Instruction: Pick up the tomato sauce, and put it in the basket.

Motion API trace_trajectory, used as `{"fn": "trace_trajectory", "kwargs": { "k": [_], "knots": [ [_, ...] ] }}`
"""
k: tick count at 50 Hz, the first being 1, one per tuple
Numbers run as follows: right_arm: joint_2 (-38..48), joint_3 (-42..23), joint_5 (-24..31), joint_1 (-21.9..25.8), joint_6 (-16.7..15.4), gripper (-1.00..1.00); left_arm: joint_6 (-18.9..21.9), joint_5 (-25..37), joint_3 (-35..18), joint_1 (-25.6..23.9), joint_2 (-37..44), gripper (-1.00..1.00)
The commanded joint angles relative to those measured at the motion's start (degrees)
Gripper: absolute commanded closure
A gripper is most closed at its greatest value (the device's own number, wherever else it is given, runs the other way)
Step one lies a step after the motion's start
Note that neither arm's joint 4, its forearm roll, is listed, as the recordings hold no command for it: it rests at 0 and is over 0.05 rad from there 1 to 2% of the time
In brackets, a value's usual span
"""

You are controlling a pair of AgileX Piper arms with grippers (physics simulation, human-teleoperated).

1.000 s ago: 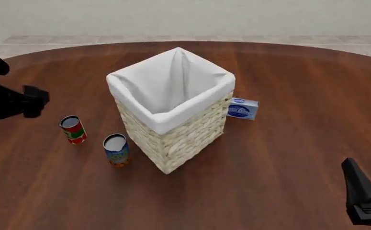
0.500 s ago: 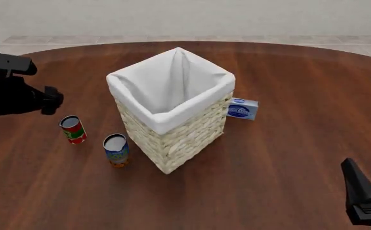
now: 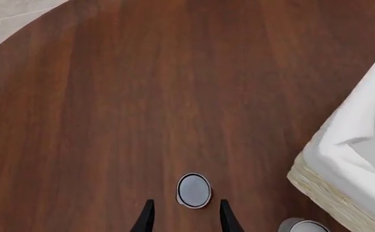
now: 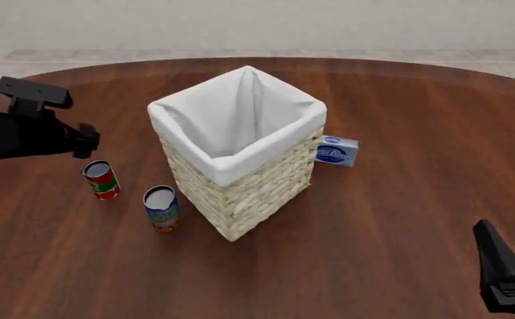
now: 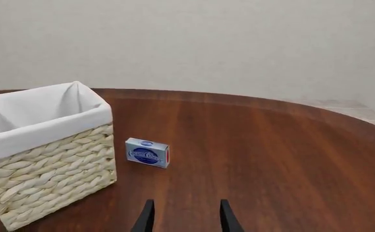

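Note:
The tomato sauce (image 4: 102, 179), a small red-labelled can with a green band and grey top, stands upright on the table left of the basket (image 4: 230, 174). My left gripper (image 4: 86, 141) hovers just above and behind it, open. In the left wrist view the tomato sauce's round grey top (image 3: 194, 190) lies just ahead of the gap of the left gripper (image 3: 186, 217), whose fingers do not touch it. The basket (image 3: 358, 159) is tall, woven, white-lined and empty. My right gripper (image 5: 185, 217) is open and holds nothing, low at the near right (image 4: 503, 266).
A blue-labelled can with an orange base (image 4: 161, 207) stands between the tomato sauce and the basket's near corner; its top (image 3: 303, 225) also shows in the left wrist view. A small blue and white box (image 4: 337, 151) lies against the basket's right side, (image 5: 147, 152).
My left arm has moved to the right, coming over the tomato sauce. The right arm, both cans and the basket have stayed still.

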Motion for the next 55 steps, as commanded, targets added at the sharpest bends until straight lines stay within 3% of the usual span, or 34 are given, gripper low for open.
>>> {"fn": "trace_trajectory", "kwargs": {
  "k": [1,21,55],
  "knots": [
    [-0.12,0.00,0.07,-0.13,-0.03,-1.00,0.39,-3.33,-0.86,0.05,4.96,-1.00],
    [-0.11,0.00,0.14,-0.05,-0.08,-1.00,-2.23,-7.46,2.09,-1.78,8.12,-1.00],
    [-0.07,0.02,0.11,0.01,-0.04,-1.00,-2.45,-12.88,5.30,-0.60,12.38,-1.00]
  ]
}}
